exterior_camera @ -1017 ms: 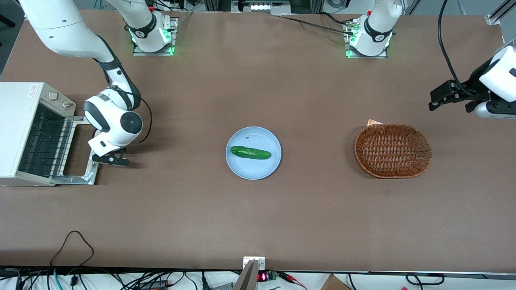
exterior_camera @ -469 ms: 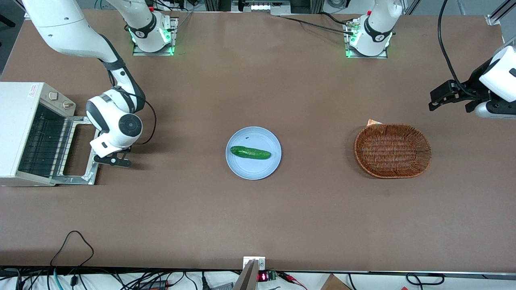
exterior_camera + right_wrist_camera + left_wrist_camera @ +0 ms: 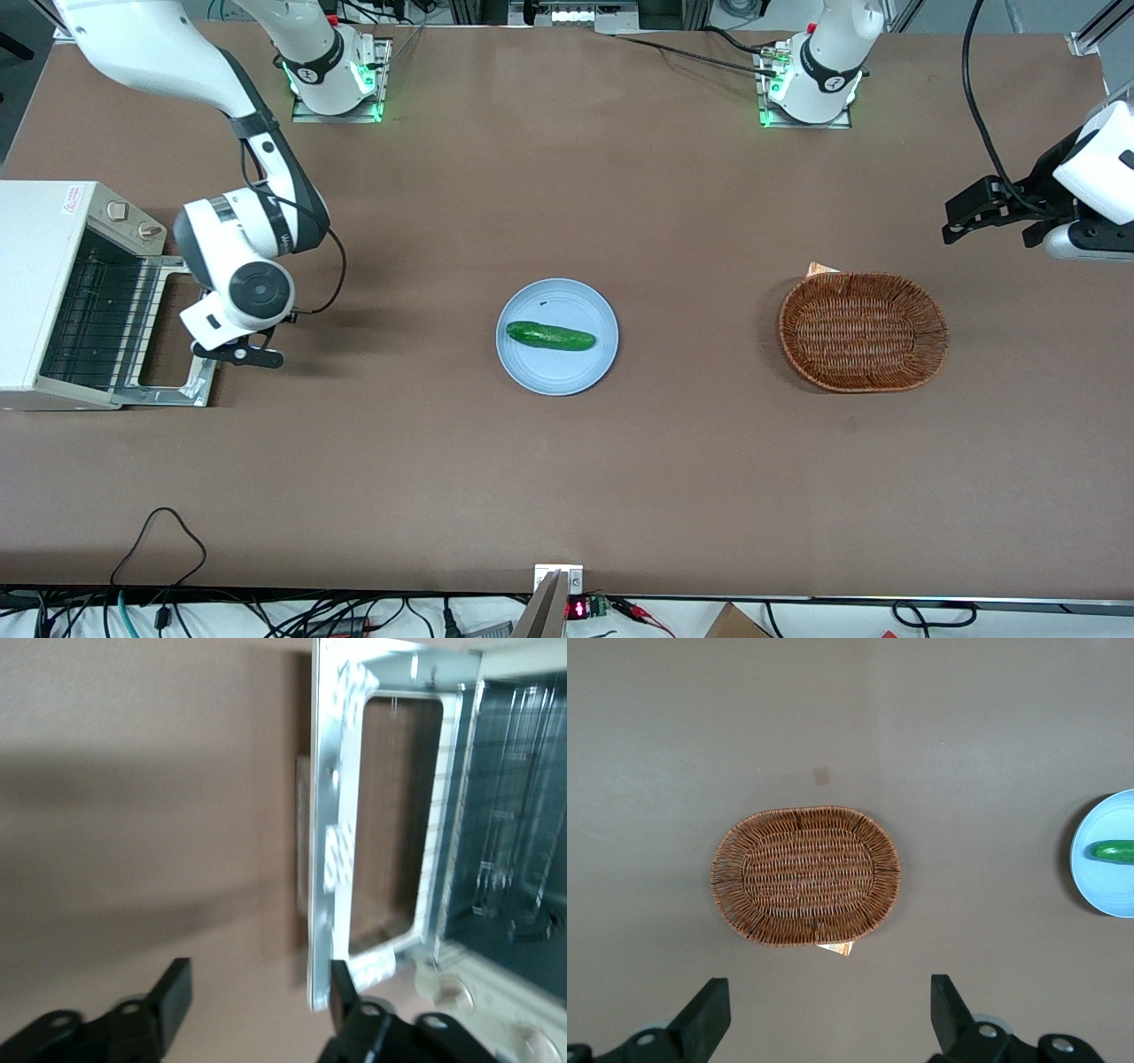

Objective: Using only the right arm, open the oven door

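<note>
The cream-white oven stands at the working arm's end of the table, its wire rack exposed. The oven door lies swung down flat on the table in front of it; the table shows through its glass. My right arm's gripper hangs just over the door's outer edge, open and holding nothing. In the right wrist view the gripper is open, one finger beside the door's silver frame, and the oven's rack and knobs show.
A light blue plate with a green cucumber sits mid-table. A wicker basket lies toward the parked arm's end; it also shows in the left wrist view, with the plate's rim.
The right arm's wrist has turned and risen a little, while the gripper stays over the door's outer edge. The door stays flat and open.
</note>
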